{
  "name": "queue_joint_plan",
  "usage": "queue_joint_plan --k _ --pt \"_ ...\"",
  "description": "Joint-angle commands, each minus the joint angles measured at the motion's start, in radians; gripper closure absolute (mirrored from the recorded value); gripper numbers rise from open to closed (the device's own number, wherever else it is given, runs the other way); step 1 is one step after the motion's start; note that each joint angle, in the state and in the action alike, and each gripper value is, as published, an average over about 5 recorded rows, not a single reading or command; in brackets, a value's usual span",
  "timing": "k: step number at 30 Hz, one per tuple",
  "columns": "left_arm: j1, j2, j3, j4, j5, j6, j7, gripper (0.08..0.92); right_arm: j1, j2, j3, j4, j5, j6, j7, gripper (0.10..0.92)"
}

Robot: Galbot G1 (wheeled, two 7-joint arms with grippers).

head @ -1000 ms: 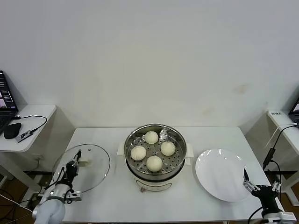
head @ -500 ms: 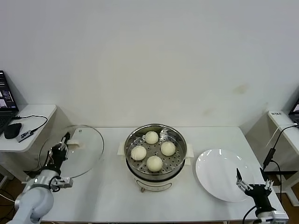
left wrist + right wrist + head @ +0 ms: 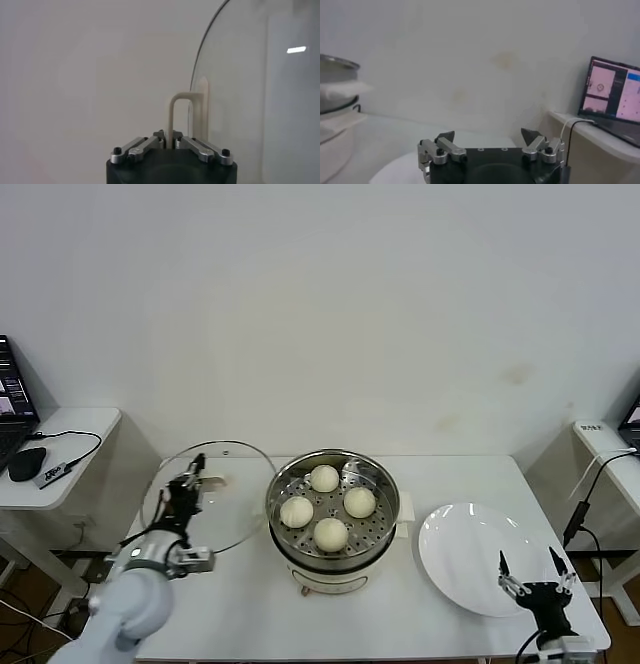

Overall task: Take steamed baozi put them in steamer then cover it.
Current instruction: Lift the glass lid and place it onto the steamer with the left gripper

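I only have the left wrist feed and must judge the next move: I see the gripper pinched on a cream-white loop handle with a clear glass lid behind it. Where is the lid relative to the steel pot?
Observer: The round clear glass lid, held by the left gripper, hangs tilted above the table, just left of the round shiny stainless-steel steamer pot, not over it yet.
Operator: Is the pot loaded?
Observer: Yes, four small cream-white round buns sit on its perforated tray.
Operator: Is the other arm in the way?
Observer: No. The right gripper is open and low at the near right table edge, by the flat white plate.
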Motion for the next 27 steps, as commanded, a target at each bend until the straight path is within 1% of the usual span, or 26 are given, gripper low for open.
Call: queue_joint_plan --k 1,6,10,13,19,27 --pt "-0.176 -0.156 0.266 -0.046 0.204 0.177 0.191 0.85 0.015 0.026 -0.033 -0.039 -0.14 0.02 0.003 0.203" --pt "-0.207 -0.258 0.312 -0.011 0.303 0.177 0.225 0.85 0.022 0.042 -0.032 -0.07 -0.205 0.034 0.008 0.203" --pt "-0.221 -0.332 0.355 0.019 0.364 0.17 0.234 0.85 0.021 0.047 -0.03 -0.082 -0.217 0.04 0.011 0.203" --pt "-0.23 -0.375 0.38 0.041 0.382 0.169 0.235 0.85 0.02 0.048 -0.029 -0.089 -0.22 0.045 0.012 0.203" --pt "-0.239 -0.426 0.423 0.079 0.401 0.172 0.242 0.85 0.019 0.051 -0.028 -0.093 -0.22 0.052 0.012 0.203" --pt "-0.238 -0.483 0.441 0.125 0.439 0.172 0.247 0.85 0.02 0.049 -0.028 -0.095 -0.215 0.061 0.017 0.203"
